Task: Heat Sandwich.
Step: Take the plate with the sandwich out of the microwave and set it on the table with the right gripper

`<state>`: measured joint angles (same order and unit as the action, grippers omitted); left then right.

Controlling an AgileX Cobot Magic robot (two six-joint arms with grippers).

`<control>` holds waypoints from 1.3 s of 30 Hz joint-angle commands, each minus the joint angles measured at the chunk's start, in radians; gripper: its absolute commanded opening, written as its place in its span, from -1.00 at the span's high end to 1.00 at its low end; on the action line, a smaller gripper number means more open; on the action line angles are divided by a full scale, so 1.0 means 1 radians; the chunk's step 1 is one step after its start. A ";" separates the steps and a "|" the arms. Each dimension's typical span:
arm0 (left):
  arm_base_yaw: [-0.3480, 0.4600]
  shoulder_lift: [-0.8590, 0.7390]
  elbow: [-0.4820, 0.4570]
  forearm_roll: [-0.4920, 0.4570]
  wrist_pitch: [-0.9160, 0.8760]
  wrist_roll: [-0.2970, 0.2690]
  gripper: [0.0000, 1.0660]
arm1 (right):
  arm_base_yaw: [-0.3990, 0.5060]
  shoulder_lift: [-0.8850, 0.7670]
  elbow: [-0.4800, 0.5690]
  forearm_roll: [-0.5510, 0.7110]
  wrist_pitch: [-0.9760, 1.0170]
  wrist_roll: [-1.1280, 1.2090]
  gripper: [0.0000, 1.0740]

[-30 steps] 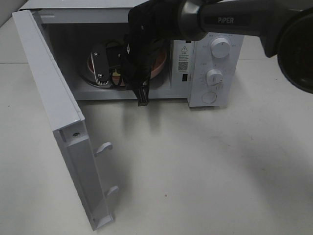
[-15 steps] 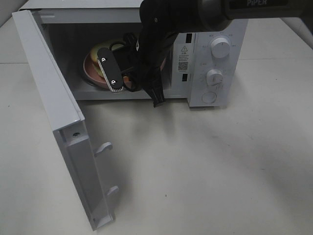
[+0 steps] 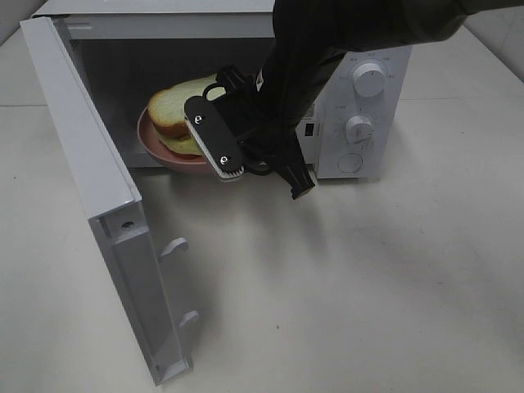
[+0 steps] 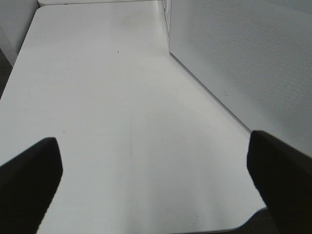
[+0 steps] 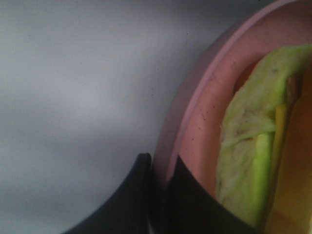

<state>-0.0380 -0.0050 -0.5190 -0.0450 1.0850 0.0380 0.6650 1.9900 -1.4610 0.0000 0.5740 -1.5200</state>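
The plate with the sandwich has slid nearer the microwave mouth, the right tool pinching its rim, so removal looks underway, while the left tool hangs spread over the worktop.

From the high camera my right arm blocks the right half of the microwave cavity, and I can't see the fingertips where they meet the plate. The right end of the sandwich is covered by the wrist hardware. The arm runs off the top edge. On the right wrist view the plate is cut off by the frame, the sandwich is blurred and only its edge shows. On the left wrist view only two dark fingers peek in, clipped by the corners.
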 commanded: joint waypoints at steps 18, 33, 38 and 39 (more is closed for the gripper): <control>0.005 -0.012 0.002 -0.002 -0.013 -0.002 -0.83 | 0.001 -0.324 0.348 0.100 -0.136 -0.082 1.00; 0.005 -0.012 0.002 -0.002 -0.013 -0.002 -0.83 | 0.001 -0.520 0.575 0.114 -0.135 -0.001 1.00; 0.005 -0.012 0.002 -0.002 -0.013 -0.002 -0.83 | 0.001 -0.577 0.632 0.113 -0.135 0.022 1.00; 0.005 -0.012 0.002 -0.002 -0.013 -0.002 -0.83 | 0.001 -0.577 0.632 0.113 -0.135 0.022 1.00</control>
<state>-0.0380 -0.0050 -0.5190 -0.0450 1.0850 0.0380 0.6650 1.4390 -0.8410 0.1090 0.4690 -1.5100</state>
